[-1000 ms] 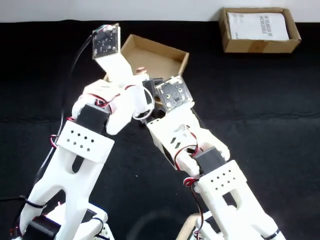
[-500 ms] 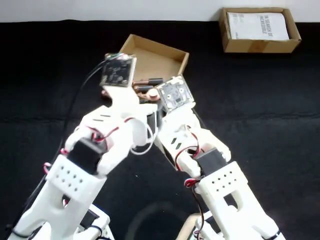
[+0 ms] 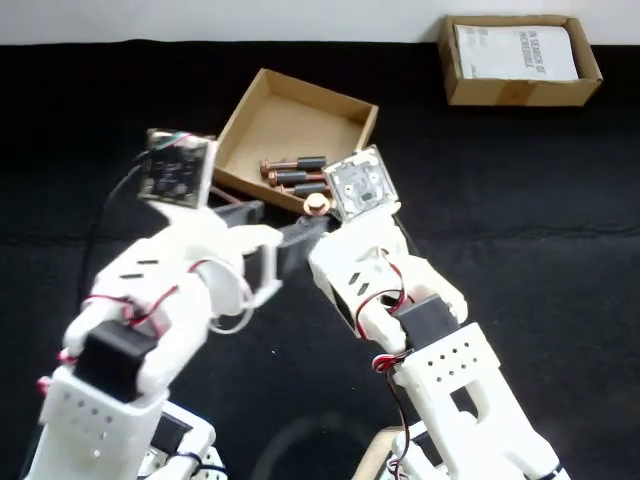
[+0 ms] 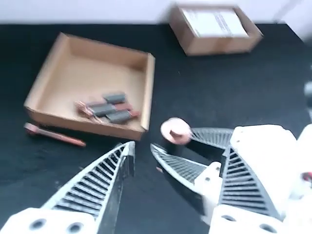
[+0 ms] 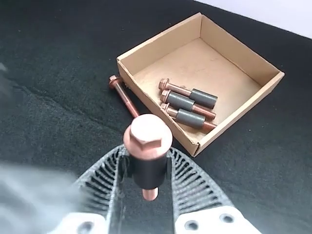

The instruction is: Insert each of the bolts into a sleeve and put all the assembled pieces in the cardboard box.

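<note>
My right gripper (image 5: pixel 145 168) is shut on a copper bolt seated in a dark sleeve (image 5: pixel 146 141), held upright just off the near corner of the open cardboard box (image 5: pixel 243 61). Three assembled pieces (image 5: pixel 187 105) lie side by side in that box. One bare copper bolt (image 5: pixel 124 97) rests on the black table against the box's outer wall. My left gripper (image 4: pixel 141 148) stands open, close beside the held bolt (image 4: pixel 175 130) and touching nothing. From above, the right gripper (image 3: pixel 317 207) sits at the box's (image 3: pixel 250 100) front edge, with the left gripper (image 3: pixel 272 230) just to its left.
A second, deeper cardboard box (image 3: pixel 455 80) with a printed sheet in it stands at the table's far right. The black table surface stretches free to the right and left of the arms. Both arms crowd the space in front of the box.
My left arm has drawn back a little, still close beside the right gripper, with its fingers open. The right gripper still holds the sleeved bolt in nearly the same spot.
</note>
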Controlling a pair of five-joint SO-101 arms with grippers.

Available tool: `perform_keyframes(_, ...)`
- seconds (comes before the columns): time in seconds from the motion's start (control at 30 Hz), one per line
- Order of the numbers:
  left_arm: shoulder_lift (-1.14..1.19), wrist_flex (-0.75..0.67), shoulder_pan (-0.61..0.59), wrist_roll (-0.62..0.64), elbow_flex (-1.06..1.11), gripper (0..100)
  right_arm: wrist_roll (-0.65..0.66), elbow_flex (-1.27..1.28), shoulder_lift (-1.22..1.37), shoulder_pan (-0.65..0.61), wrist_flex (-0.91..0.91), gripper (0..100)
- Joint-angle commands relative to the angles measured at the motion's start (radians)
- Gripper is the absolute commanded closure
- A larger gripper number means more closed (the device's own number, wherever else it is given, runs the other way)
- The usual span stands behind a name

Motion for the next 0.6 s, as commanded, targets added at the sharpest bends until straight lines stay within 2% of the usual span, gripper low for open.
perform_keyframes(0.0,-0.074,0.032,-0.079,-0.075,-0.062,72,0.003,-0.07,-0.015,0.019,-0.024,99.1)
perform_keyframes(0.23,-0.252,0.124,-0.208,-0.187,-0.068,74,0.137,-0.257,0.139,0.056,-0.019,99.1)
perform_keyframes(0.5,-0.475,0.118,-0.375,-0.189,0.012,97,0.367,-0.581,0.463,0.059,0.101,99.1)
perform_keyframes(0.57,-0.542,0.118,-0.42,-0.189,0.074,99,0.436,-0.648,0.547,0.07,0.124,99.1)
